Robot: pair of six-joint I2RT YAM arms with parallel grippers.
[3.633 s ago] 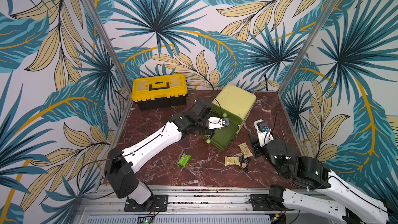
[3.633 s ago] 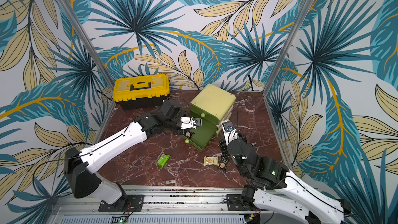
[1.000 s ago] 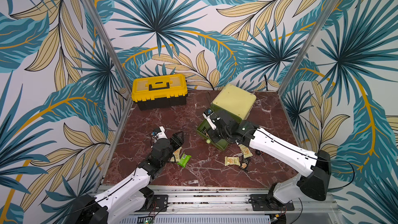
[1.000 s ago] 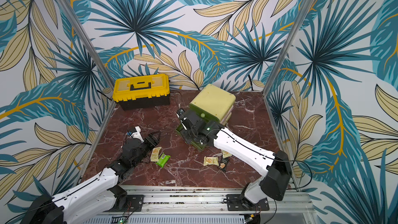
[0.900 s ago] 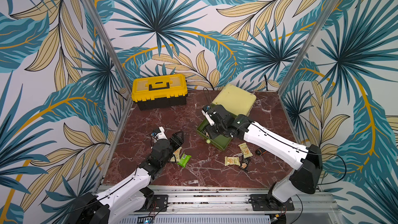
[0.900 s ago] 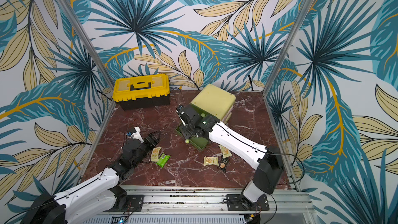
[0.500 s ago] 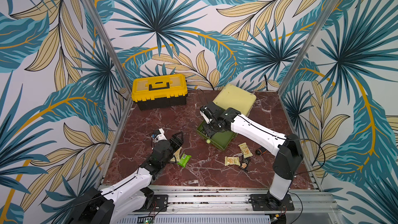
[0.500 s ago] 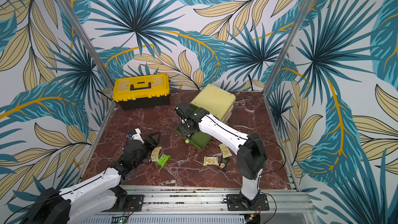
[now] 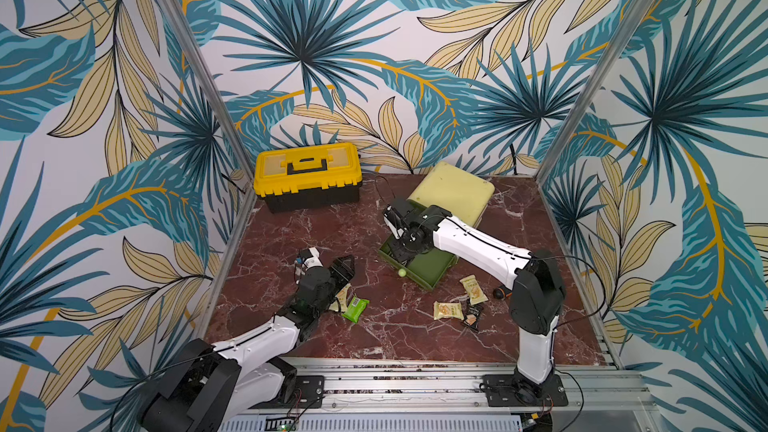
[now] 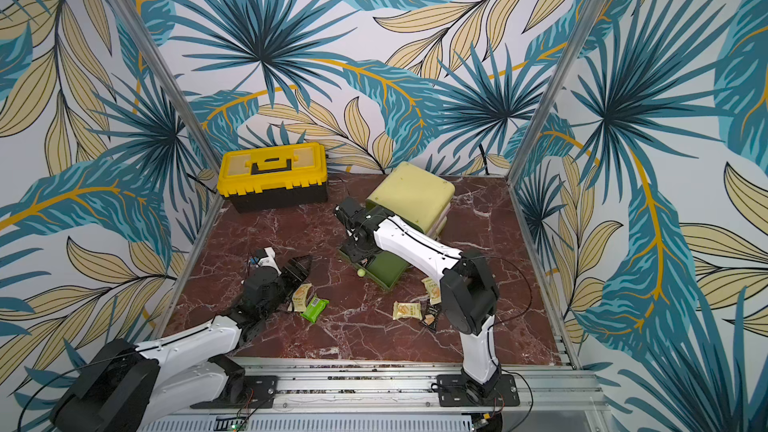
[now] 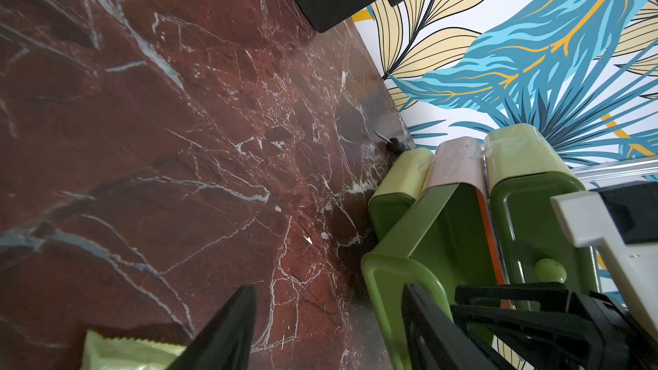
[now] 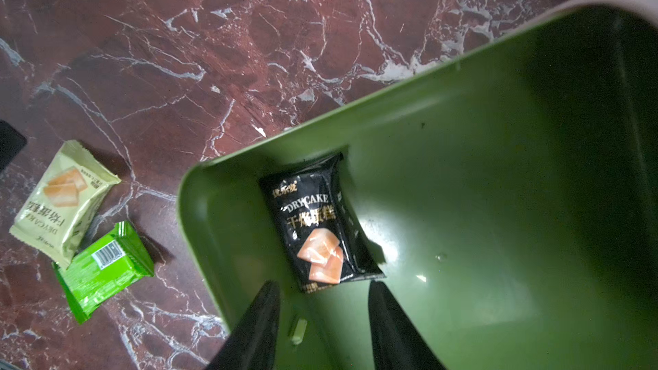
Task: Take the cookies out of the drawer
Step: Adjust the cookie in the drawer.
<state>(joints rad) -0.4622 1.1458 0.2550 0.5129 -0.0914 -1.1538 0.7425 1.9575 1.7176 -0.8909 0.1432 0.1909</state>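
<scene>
Five cookies (image 9: 448,310) lie out on the counter (image 9: 291,234); one black packet (image 12: 317,222) is left in the drawer (image 12: 498,172) beneath the right hand (image 12: 322,283), parted and empty, the left hand (image 11: 327,288) likewise.

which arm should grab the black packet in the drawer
Right. The right gripper hangs over the open drawer, its fingers spread just short of the black packet. The left gripper sits beside the pale yellow packet and green packet, well away from the drawer.

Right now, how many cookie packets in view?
6: black packet in the drawer; pale packet and green packet by the left gripper; two pale and one black near the right arm. More may be hidden.
</scene>
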